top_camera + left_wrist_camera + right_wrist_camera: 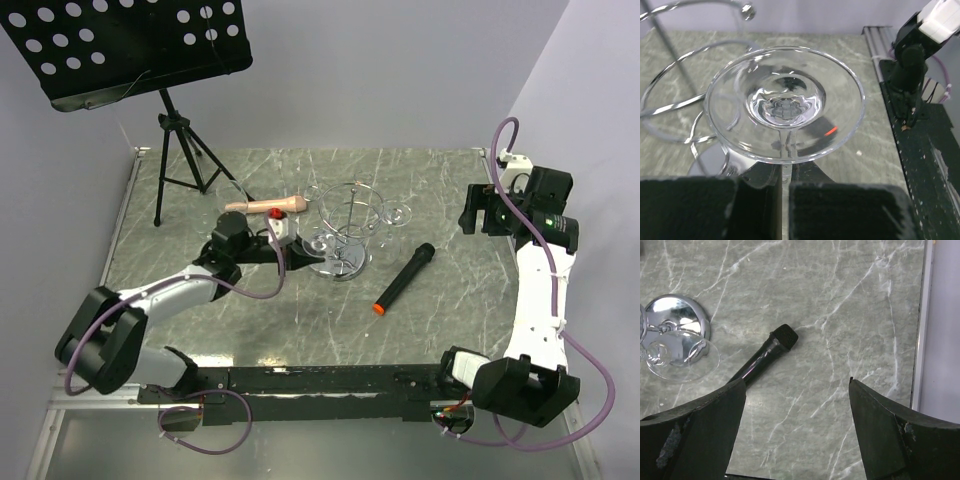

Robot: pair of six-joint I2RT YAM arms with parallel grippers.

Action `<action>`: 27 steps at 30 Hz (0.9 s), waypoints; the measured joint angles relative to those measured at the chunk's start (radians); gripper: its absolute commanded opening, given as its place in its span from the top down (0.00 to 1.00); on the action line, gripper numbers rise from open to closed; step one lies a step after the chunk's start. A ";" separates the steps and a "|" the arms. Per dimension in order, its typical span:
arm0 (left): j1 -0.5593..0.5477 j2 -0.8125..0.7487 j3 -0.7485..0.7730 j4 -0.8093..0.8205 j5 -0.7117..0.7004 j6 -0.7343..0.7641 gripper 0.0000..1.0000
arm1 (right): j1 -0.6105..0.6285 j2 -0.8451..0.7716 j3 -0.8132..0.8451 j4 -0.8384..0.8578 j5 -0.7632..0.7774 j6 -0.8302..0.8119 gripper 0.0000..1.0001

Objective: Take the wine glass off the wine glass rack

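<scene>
Left gripper (782, 200) pinches the thin stem of the wine glass (785, 107), right by the wine glass rack (340, 262).
If it pulls the wrong way, the glass could catch on the rack's wires and crack, or tip the rack over.

No writing, label, brand or number is legible anywhere (wine glass (785, 105) and microphone (404, 279) both look unmarked).
</scene>
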 measured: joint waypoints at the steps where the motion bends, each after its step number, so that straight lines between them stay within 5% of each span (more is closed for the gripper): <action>1: 0.017 -0.016 -0.002 -0.032 0.005 0.009 0.99 | 0.000 0.000 0.000 0.000 -0.002 0.000 0.11; 8: 0.120 -0.176 0.006 -0.299 0.016 0.061 0.99 | 0.000 0.022 0.048 0.003 -0.032 0.008 0.10; 16: 0.293 -0.215 0.244 -0.631 0.043 -0.059 0.99 | 0.022 0.070 0.180 0.118 -0.092 0.030 0.11; 21: 0.447 -0.134 0.454 -0.743 0.108 -0.287 0.99 | 0.230 0.063 0.212 0.299 -0.063 -0.065 0.11; 27: 0.518 -0.051 0.507 -0.744 0.159 -0.546 0.99 | 0.607 0.010 0.108 0.551 -0.025 -0.302 0.10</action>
